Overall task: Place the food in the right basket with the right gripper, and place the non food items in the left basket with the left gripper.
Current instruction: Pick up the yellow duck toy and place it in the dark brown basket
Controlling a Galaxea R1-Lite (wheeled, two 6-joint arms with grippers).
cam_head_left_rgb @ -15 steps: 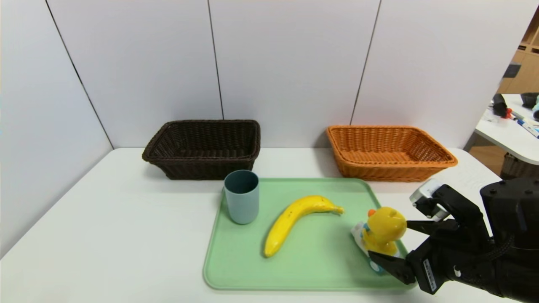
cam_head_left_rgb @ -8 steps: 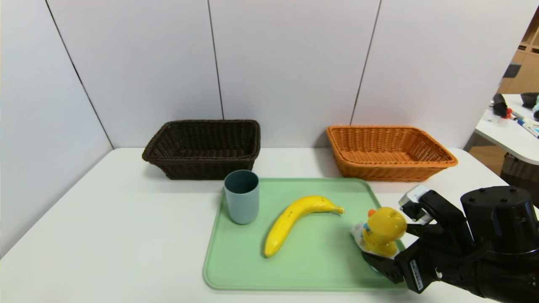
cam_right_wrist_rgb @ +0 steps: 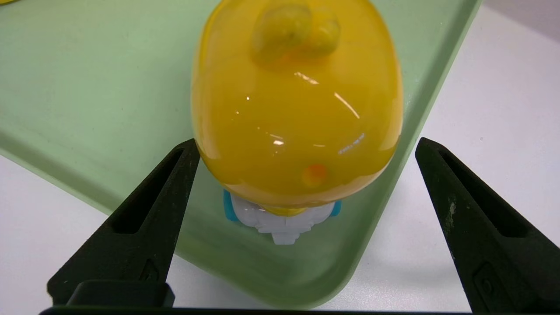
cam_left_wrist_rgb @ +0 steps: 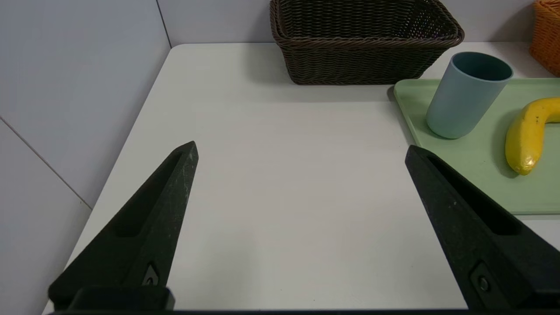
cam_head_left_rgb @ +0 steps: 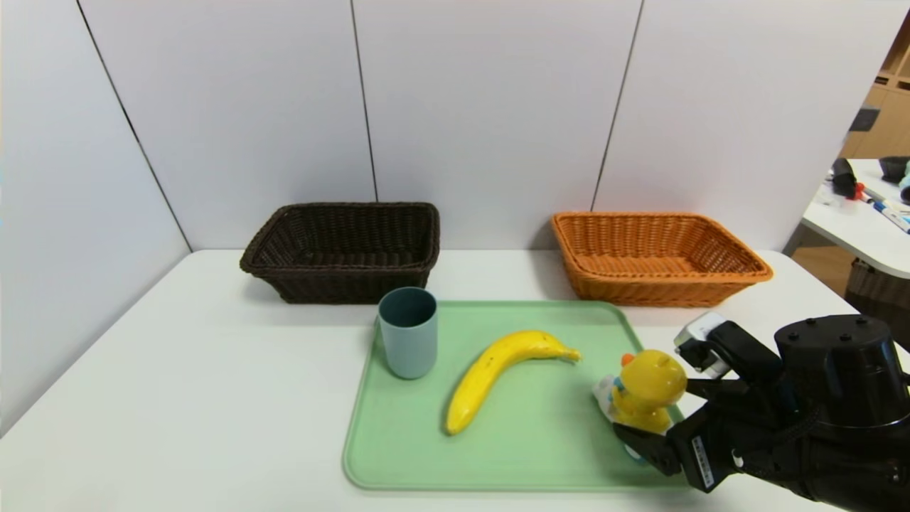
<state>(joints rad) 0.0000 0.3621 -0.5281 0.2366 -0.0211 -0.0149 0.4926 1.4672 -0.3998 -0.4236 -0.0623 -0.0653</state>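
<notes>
On the green tray (cam_head_left_rgb: 540, 448) lie a yellow banana (cam_head_left_rgb: 498, 370) in the middle, a blue-grey cup (cam_head_left_rgb: 408, 331) upright at the far left corner, and a yellow duck toy (cam_head_left_rgb: 645, 390) on a white base at the right edge. My right gripper (cam_head_left_rgb: 661, 411) stands open at the tray's near right corner, its fingers on either side of the duck (cam_right_wrist_rgb: 297, 100); one fingertip (cam_right_wrist_rgb: 186, 153) is right against the duck's side, the other stays apart. My left gripper (cam_left_wrist_rgb: 301, 148) is open over bare table, left of the tray, and out of the head view.
A dark brown basket (cam_head_left_rgb: 341, 249) stands at the back left and an orange basket (cam_head_left_rgb: 657, 259) at the back right, both against the wall. Wall panels close off the left side and the back of the white table (cam_head_left_rgb: 178, 398).
My right gripper has barely moved, and its open fingers are still around the duck. The duck, banana and cup have not moved.
</notes>
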